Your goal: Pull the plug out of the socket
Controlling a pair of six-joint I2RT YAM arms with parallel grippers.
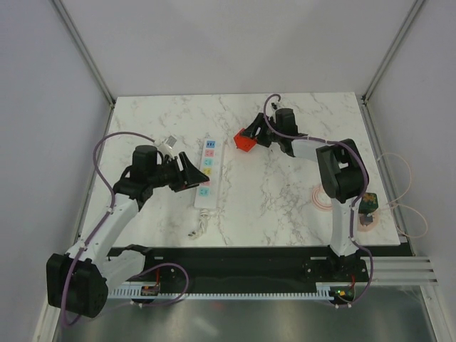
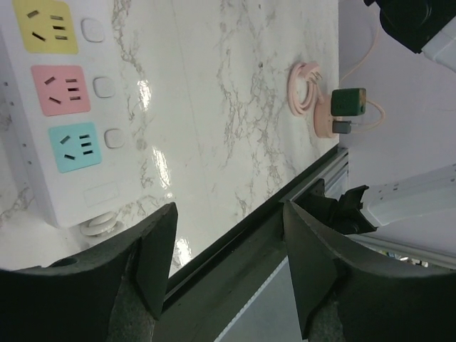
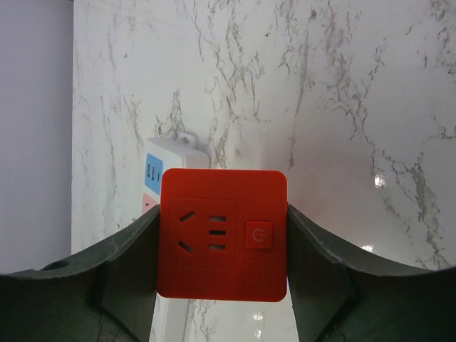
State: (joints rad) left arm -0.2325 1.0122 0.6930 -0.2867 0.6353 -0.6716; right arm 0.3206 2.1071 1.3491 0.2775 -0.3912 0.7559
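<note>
Currently my right pincer (image 3: 222, 246) clamps the bright red-orange cube plug (image 3: 222, 214), held apart from the long white plastic power strip (image 1: 206, 171), to its right. Risk: smooth faces slip and the plug drops. Left pincer (image 2: 229, 242) gapes, empty.

**Your right tool (image 3: 222, 241) has the red plug (image 3: 214, 196) clamped squarely.**
Its two dark fingers (image 3: 121, 278) press the plug's left and right sides, and you are facing its outlet slots and square power button. Behind it, the white power strip (image 3: 171, 151) lies on the marble desk (image 3: 320, 107), showing a blue outlet with a sliver of pink below.
</note>
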